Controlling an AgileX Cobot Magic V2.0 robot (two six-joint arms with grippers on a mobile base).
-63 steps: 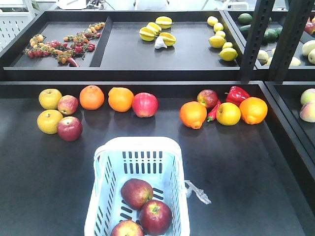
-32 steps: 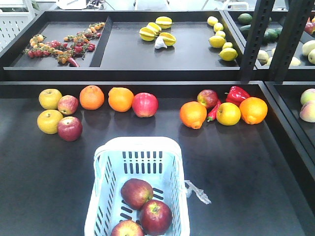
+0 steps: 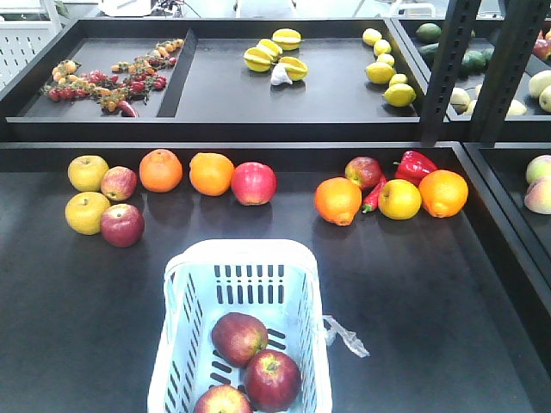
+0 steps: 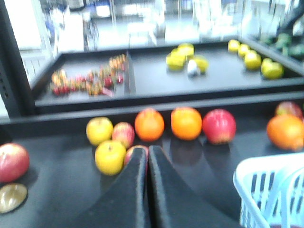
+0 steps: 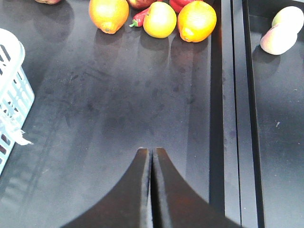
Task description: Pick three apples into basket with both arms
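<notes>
tools both pressed together, empty: left tool (image 4: 148,156), right tool (image 5: 152,159); three apples (image 3: 239,337) in basket (image 3: 241,251)

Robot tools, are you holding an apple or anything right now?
No. The left tool and the right tool are both shut with nothing between them. Three apples already lie in the basket.

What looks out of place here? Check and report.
One oddity: a crumpled clear plastic strip hangs loose off the basket's right side onto the black table. Otherwise, three apples sit inside the basket, nothing is spilled, and both claws are shut and empty.
</notes>
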